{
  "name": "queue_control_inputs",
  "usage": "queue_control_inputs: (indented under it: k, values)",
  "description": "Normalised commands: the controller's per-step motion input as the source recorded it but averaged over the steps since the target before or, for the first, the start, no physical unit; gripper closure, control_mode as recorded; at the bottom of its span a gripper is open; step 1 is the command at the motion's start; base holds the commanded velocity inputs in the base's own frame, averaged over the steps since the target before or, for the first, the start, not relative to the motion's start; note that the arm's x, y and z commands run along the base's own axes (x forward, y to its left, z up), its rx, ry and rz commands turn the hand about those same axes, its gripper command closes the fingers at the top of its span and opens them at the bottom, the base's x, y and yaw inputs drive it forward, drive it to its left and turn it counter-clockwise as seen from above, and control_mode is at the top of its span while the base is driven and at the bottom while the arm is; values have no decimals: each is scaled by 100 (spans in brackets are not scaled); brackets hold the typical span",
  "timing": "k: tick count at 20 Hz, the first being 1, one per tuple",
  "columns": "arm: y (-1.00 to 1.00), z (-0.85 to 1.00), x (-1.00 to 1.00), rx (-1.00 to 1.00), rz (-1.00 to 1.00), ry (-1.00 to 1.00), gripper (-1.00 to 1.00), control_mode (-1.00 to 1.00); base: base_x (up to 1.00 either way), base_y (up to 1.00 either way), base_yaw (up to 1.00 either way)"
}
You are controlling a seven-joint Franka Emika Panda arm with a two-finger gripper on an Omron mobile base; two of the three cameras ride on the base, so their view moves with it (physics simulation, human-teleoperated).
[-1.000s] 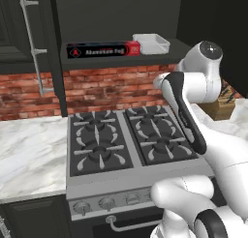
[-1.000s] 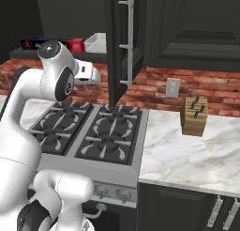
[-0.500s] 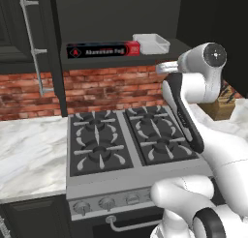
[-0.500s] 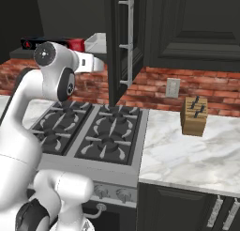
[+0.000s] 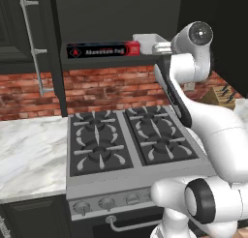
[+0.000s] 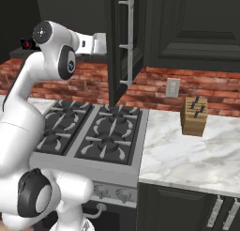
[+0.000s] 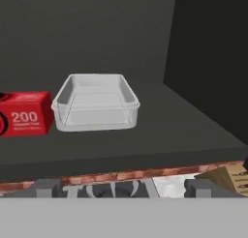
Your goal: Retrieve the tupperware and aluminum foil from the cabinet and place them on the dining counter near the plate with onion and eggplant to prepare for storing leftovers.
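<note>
The cabinet [image 5: 116,19] stands open, its door [image 6: 123,42] swung out to the right. On its dark shelf [image 7: 184,130] sits the tupperware [image 7: 95,102], a shallow, pale, see-through box [image 5: 145,40]. To its left lies the aluminum foil [image 5: 101,50], a long black box whose red end [image 7: 24,113] is near the tupperware. My gripper [image 7: 123,188] is open and empty. It is level with the shelf edge, just in front of the tupperware [image 5: 162,49] and apart from it. The dining counter, plate, onion and eggplant are out of view.
A gas stove [image 5: 126,145] with several burners lies below the shelf, flanked by white marble counters [image 6: 197,150]. A wooden knife block [image 6: 194,115] stands on the right counter against the brick backsplash [image 5: 97,89]. The left cabinet door [image 5: 34,48] hangs open too.
My hand has risen and moved in toward the shelf, closer to the tupperware. The jaws stay wide apart and the things on the shelf have not moved.
</note>
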Motion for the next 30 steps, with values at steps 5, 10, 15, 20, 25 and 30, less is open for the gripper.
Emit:
queue_control_inputs:
  k: [5, 10, 15, 20, 25, 30]
  values:
    - [-10, 29, 45, 2, -7, 0, -100, -100, 0, 0, 0]
    - [-14, -1, 52, 2, -1, 0, -100, -100, 0, 0, 0]
    - [-6, -14, 55, 1, 0, 0, -100, -100, 0, 0, 0]
    - [-15, -15, 65, 4, 0, 0, -100, -100, 0, 0, 0]
    - [-17, -6, 67, 6, 0, 0, -100, -100, 0, 0, 0]
    - [-3, -17, 65, 4, 0, 3, -100, -100, 0, 0, 0]
